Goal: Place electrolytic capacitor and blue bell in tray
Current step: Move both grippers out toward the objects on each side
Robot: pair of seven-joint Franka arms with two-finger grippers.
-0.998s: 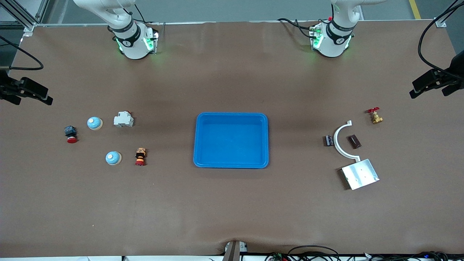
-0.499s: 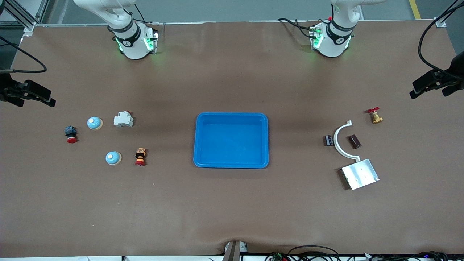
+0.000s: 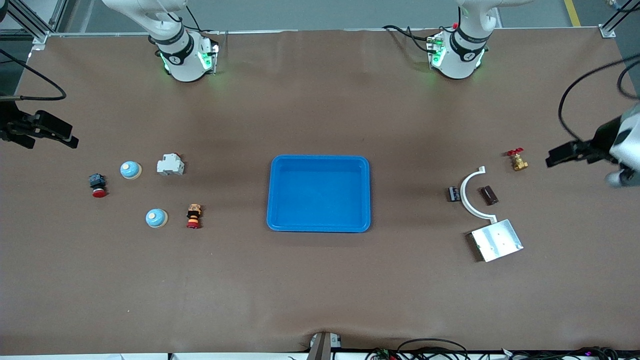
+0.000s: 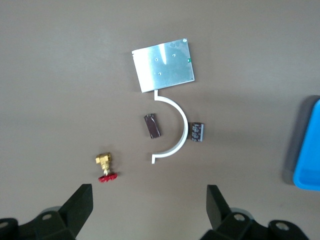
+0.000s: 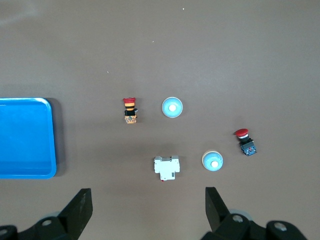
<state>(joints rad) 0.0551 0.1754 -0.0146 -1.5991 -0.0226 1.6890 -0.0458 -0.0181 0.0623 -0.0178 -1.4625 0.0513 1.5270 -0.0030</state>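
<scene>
The bright-blue tray (image 3: 272, 195) lies empty at the table's middle. Two blue bells (image 3: 130, 170) (image 3: 156, 218) stand toward the right arm's end; they also show in the right wrist view (image 5: 212, 160) (image 5: 172, 107). The electrolytic capacitor (image 3: 453, 194), a small dark cylinder, lies toward the left arm's end, against a white curved bracket (image 3: 467, 200); it also shows in the left wrist view (image 4: 197, 131). My left gripper (image 3: 580, 152) (image 4: 149, 200) is open and empty, up beside the brass valve (image 3: 518, 161). My right gripper (image 3: 50, 141) (image 5: 148, 197) is open and empty, up over the table's edge.
Near the bells are a white breaker (image 3: 170, 165), a red push button (image 3: 97, 185) and a striped button (image 3: 193, 216). Near the capacitor are a brown block (image 3: 489, 195) and a silver plate (image 3: 496, 240). The tray's corner shows in both wrist views (image 4: 307, 150) (image 5: 25, 137).
My left gripper has moved in from the table's end toward the brass valve. My right gripper has barely shifted. Nothing on the table has moved.
</scene>
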